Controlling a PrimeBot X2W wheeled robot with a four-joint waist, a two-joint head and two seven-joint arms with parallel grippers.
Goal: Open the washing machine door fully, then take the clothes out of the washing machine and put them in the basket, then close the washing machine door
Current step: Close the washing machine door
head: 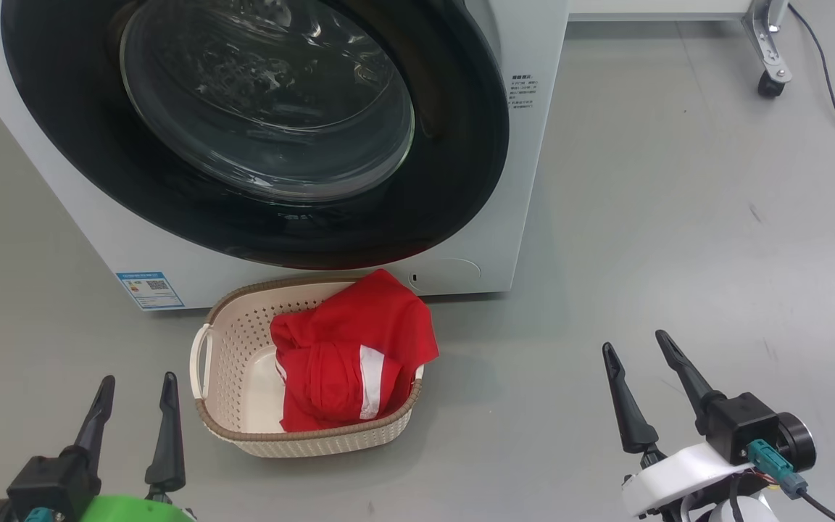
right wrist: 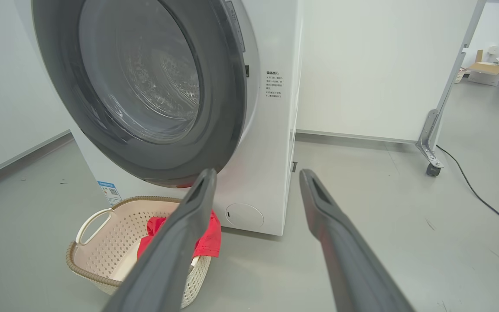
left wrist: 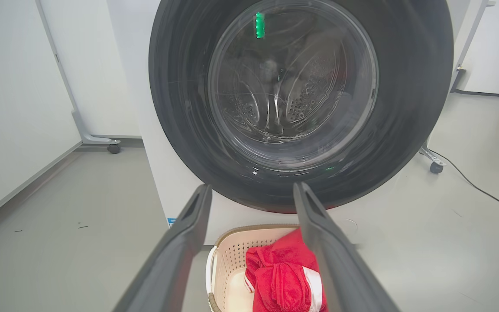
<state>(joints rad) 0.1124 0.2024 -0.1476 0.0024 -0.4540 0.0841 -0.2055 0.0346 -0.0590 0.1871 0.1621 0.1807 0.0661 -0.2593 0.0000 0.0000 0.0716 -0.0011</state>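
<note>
The washing machine point(head: 519, 181) stands ahead, white. The washing machine door point(head: 265, 109), black with a bulging glass window, lies against its front; through the glass point(left wrist: 293, 86) I see bare steel drum. The cream basket point(head: 236, 377) sits on the floor just before the machine, and the red clothes point(head: 359, 341) with white stripes lie heaped in its right half. My left gripper point(head: 138, 377) hovers open and empty left of the basket. My right gripper point(head: 633, 340) stands open and empty well to the basket's right. In the right wrist view the door point(right wrist: 145, 86) and basket point(right wrist: 102, 242) show obliquely.
A white partition on a wheeled metal foot point(head: 771, 80) stands behind and right of the machine, with a black cable point(head: 834, 94) trailing over the grey floor. Another castor point(left wrist: 113, 148) is at the machine's left. A cardboard box point(right wrist: 485, 71) sits far off.
</note>
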